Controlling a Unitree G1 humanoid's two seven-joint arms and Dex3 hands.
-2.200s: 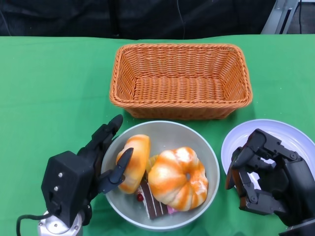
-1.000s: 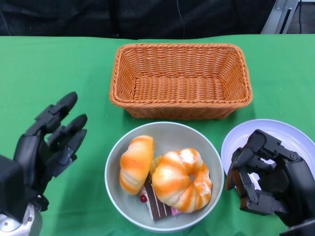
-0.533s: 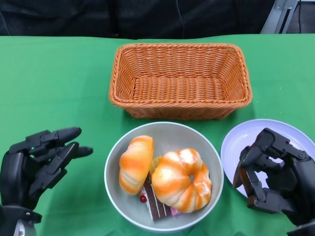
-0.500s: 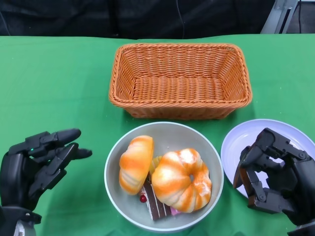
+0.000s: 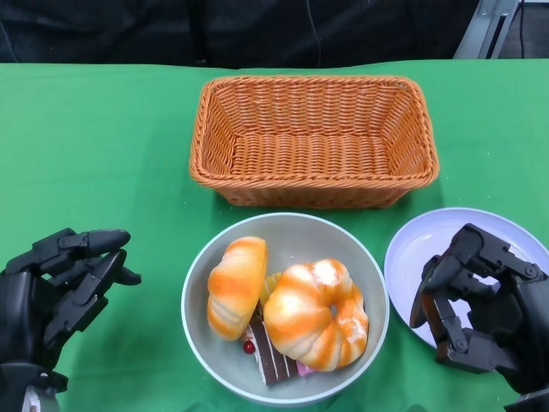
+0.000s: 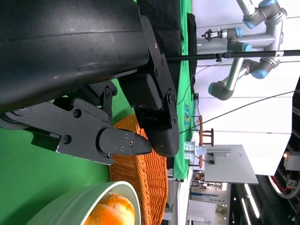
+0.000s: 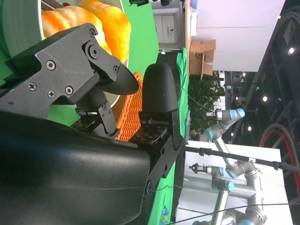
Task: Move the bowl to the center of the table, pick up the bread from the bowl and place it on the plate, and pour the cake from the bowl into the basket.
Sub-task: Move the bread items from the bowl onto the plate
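Note:
The grey-green bowl (image 5: 360, 266) sits near the table's front middle. It holds an oblong orange bread (image 5: 235, 284), a round pumpkin-shaped bread (image 5: 316, 312) and a dark layered cake slice (image 5: 266, 352) partly under them. The bowl (image 6: 75, 208) and a bread (image 6: 110, 213) also show in the left wrist view, and bread (image 7: 101, 26) shows in the right wrist view. My left hand (image 5: 56, 287) hangs empty to the bowl's left, fingers apart. My right hand (image 5: 480, 309) hovers over the white plate (image 5: 429, 245), fingers curled loosely, holding nothing.
An empty orange wicker basket (image 5: 314, 140) stands just behind the bowl, also seen as the basket (image 6: 145, 183) in the left wrist view. Green cloth covers the table, with bare stretches at the left and far right.
My left hand drew back left from the bowl and the oblong bread, and its fingers closed partway. The right hand shifted slightly right. The bowl stays put.

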